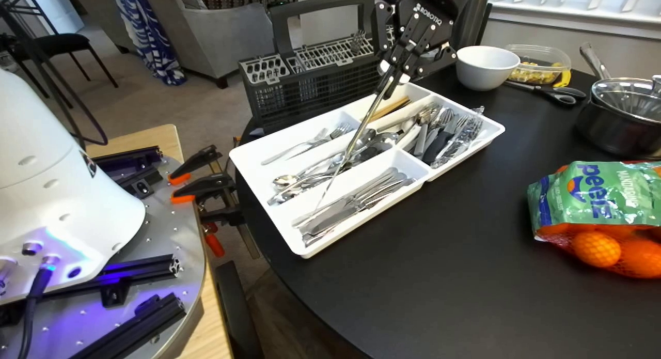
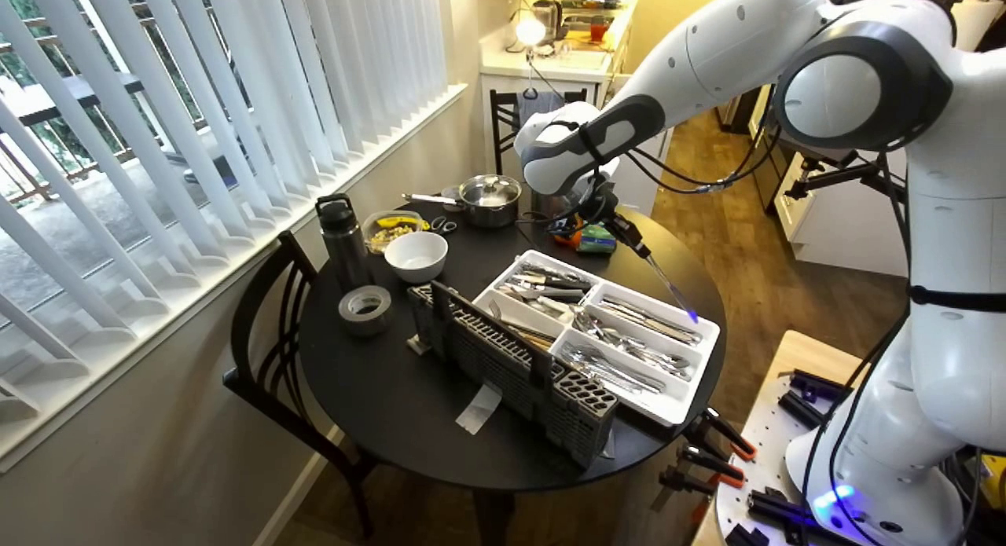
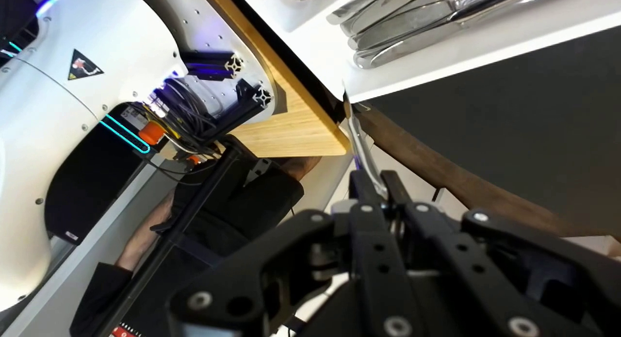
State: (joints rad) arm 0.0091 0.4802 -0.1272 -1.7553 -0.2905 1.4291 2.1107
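My gripper [image 1: 389, 82] is shut on one end of a long, thin silver utensil [image 1: 355, 139], which looks like a table knife seen edge-on. In the wrist view the utensil [image 3: 361, 145] sticks out from between the fingertips. It slants down over the white cutlery tray [image 1: 254, 157] in both exterior views; whether its tip touches anything I cannot tell. Below it, several knives [image 1: 356, 204] lie in the tray's compartment along one long side. Spoons [image 1: 315, 175] fill the middle compartment, and forks [image 2: 613, 365] lie in another. The end inside the jaws is mostly hidden.
A grey dishwasher basket [image 2: 503, 365] stands against the tray's long side. Around the black round table [image 1: 465, 276] are a white bowl [image 1: 485, 67], scissors [image 1: 560, 95], a lidded pot [image 2: 491, 200], a bag of mandarins [image 1: 599, 219], a bottle [image 2: 344, 240] and a tape roll [image 2: 365, 309].
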